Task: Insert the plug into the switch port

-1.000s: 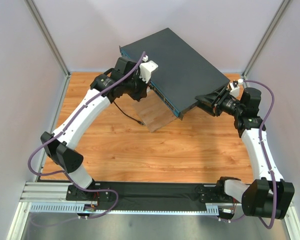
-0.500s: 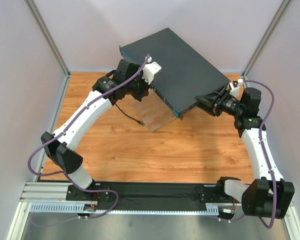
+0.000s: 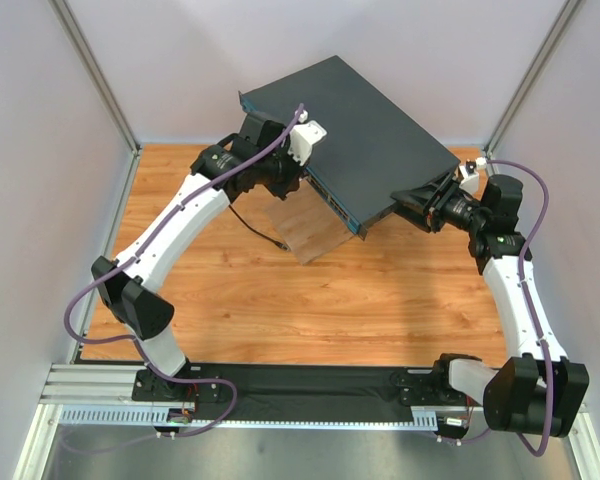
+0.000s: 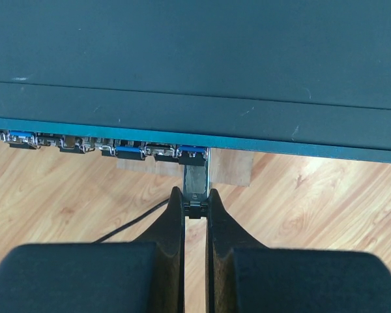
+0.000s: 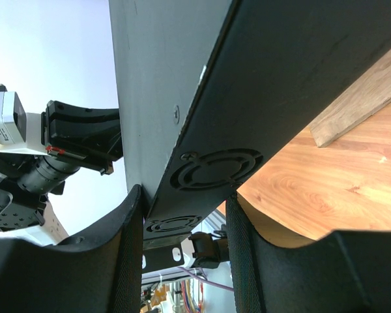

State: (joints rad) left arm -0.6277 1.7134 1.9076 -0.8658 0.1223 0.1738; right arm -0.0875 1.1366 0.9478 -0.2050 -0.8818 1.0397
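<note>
Our left claw [image 4: 195, 207] pinches the plug [image 4: 195, 181], whose tip meets a port in the teal front edge of the switch [image 4: 182, 59]. Our right claw [image 5: 182, 210] clamps the switch's end. The switch overlaps a wooden board [image 3: 315, 238] on the tabletop [image 3: 380, 300].

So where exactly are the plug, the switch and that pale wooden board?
plug [image 4: 195, 184]: left wrist view, on the middle of its body.
switch [image 3: 365, 125]: top external view, middle of its dark top.
wooden board [image 3: 313, 236]: top external view, the part showing from under the switch.
</note>
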